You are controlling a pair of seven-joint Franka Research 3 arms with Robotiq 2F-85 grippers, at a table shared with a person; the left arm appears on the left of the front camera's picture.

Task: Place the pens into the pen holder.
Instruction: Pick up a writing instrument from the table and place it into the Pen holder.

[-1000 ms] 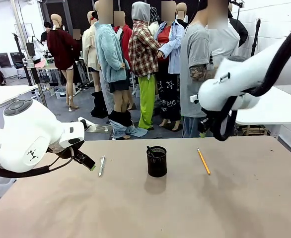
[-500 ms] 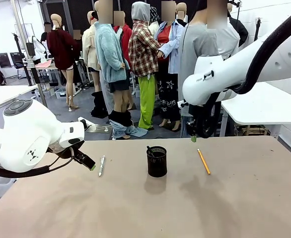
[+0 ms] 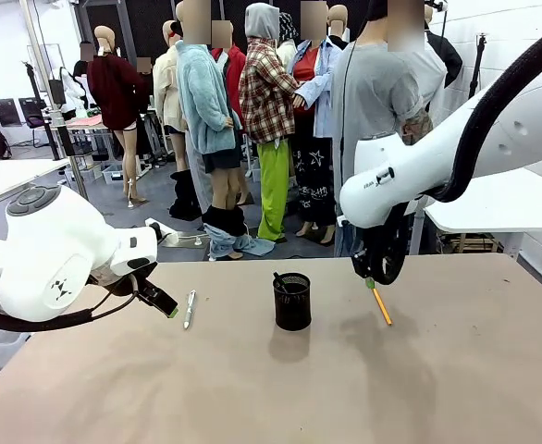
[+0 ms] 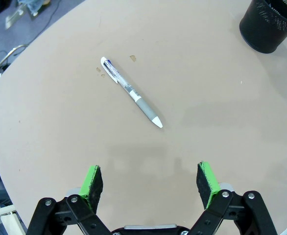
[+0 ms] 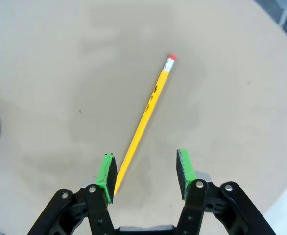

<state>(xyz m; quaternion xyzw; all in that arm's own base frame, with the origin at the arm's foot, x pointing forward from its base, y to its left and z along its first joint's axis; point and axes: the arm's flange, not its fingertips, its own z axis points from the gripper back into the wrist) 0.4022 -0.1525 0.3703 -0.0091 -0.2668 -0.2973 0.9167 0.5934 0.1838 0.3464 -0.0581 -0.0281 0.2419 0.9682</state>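
A black mesh pen holder (image 3: 292, 301) stands mid-table with a dark pen (image 3: 278, 280) poking out of it; its rim also shows in the left wrist view (image 4: 271, 24). A white-silver pen (image 3: 190, 308) (image 4: 131, 91) lies flat to its left. My left gripper (image 3: 165, 305) (image 4: 150, 180) hovers beside that pen, open, nothing between its fingers. A yellow pencil (image 3: 379, 302) (image 5: 146, 109) lies to the holder's right. My right gripper (image 3: 370, 280) (image 5: 146, 171) hangs just above the pencil's far end, jaws partly open and empty, one pad (image 5: 107, 175) near the pencil's tip.
The tan table (image 3: 271, 388) has wide bare room toward the front. A person in a grey shirt (image 3: 377, 111) stands behind the far edge. A white table (image 3: 502, 199) sits at the right.
My right arm has swung left and down, bringing its gripper from above the far edge to just over the pencil. The left arm, pens and holder have not moved.
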